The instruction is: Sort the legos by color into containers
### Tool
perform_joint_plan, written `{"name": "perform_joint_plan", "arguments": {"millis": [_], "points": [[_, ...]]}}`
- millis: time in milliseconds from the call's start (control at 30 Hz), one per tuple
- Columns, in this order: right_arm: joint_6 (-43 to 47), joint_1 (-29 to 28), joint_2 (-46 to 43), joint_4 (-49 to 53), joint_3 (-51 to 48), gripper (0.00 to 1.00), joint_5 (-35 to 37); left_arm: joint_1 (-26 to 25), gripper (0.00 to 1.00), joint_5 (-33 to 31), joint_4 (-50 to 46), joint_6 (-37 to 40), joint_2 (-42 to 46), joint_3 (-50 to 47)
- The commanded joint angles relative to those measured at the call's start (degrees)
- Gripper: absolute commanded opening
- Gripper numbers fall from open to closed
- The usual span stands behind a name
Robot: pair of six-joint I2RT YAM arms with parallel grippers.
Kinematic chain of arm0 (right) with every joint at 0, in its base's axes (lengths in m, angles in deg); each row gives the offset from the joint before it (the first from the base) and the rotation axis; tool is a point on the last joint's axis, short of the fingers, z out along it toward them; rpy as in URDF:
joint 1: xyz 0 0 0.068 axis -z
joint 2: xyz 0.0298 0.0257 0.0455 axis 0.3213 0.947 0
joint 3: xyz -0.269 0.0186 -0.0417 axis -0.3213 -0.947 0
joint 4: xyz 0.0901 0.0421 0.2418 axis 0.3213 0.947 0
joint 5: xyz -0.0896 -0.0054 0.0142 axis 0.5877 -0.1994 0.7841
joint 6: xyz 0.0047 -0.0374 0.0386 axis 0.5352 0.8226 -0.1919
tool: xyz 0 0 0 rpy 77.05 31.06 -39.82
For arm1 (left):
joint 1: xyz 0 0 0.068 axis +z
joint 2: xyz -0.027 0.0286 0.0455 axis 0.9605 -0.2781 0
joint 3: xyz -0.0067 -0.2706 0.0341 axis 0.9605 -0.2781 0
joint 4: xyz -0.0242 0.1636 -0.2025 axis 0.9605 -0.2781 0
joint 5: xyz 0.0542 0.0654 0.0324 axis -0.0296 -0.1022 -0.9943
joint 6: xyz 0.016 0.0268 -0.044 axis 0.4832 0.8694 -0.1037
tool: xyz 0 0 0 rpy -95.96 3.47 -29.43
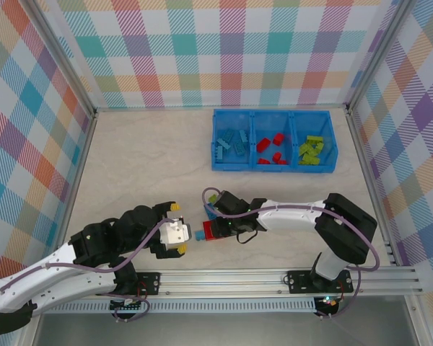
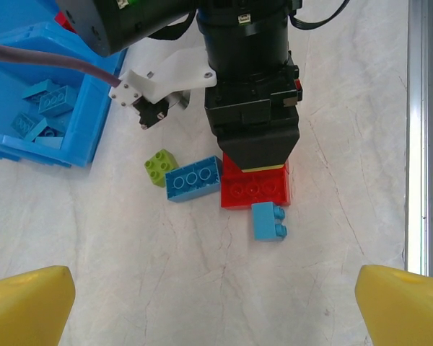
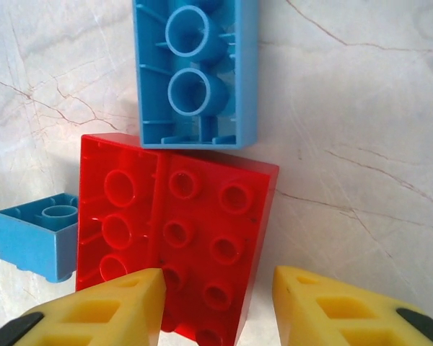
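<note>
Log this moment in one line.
right gripper: open over red brick | left gripper: open, empty | bin: holds sorted bricks

You face a pale marbled table (image 1: pixel 144 166). A blue bin (image 1: pixel 234 166) sits toward its far edge, right of centre. By the near edge's middle cluster a red brick (image 2: pixel 254 191), blue bar (image 2: pixel 193 178), lime square (image 2: pixel 159 167) and small blue brick (image 2: pixel 269 220).

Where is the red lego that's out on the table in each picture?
Top external: the red lego sits in the lower middle of the picture.
Left wrist: red lego, just right of centre.
Right wrist: red lego, big, from the centre down to the bottom edge.
Shared landmark: the small light blue lego right beside it.
</note>
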Motion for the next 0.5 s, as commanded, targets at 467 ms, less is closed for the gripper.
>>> {"name": "perform_joint_plan", "arguments": {"millis": [467], "points": [[-1.2, 6.2, -12.4, 2.3, -8.4, 0.5, 5.7, -0.4, 1.0, 0.7, 1.8, 1.2, 0.5, -0.7]]}}
